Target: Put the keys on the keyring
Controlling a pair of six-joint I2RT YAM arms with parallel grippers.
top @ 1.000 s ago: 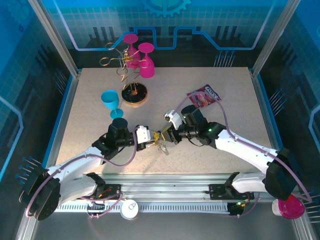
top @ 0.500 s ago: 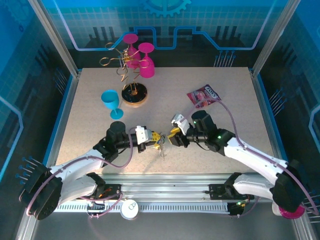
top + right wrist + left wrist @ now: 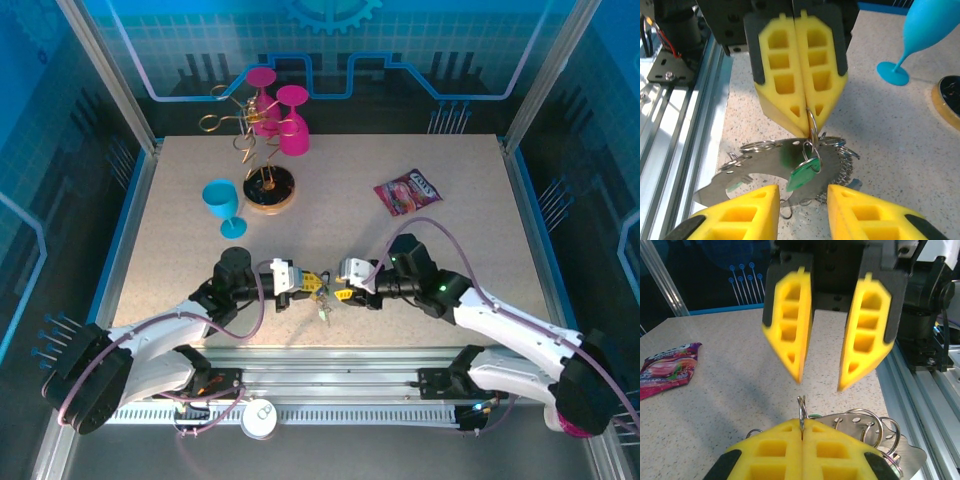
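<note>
I work in a robot lab cell: around my speckled table [image 3: 350, 165] stand aluminium posts [image 3: 106, 70] and clear panels [image 3: 330, 45] with blue circuit drawings.

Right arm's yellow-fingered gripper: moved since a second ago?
Yes. The right gripper has pulled toward the near edge of the table, away from the pink snack packet its arm earlier overlapped. It stands open; the left gripper is shut on the metal keyring.

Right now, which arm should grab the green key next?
Probably the right: the right pincer is open near the green key, while the left pincer is shut on the ring.
</note>
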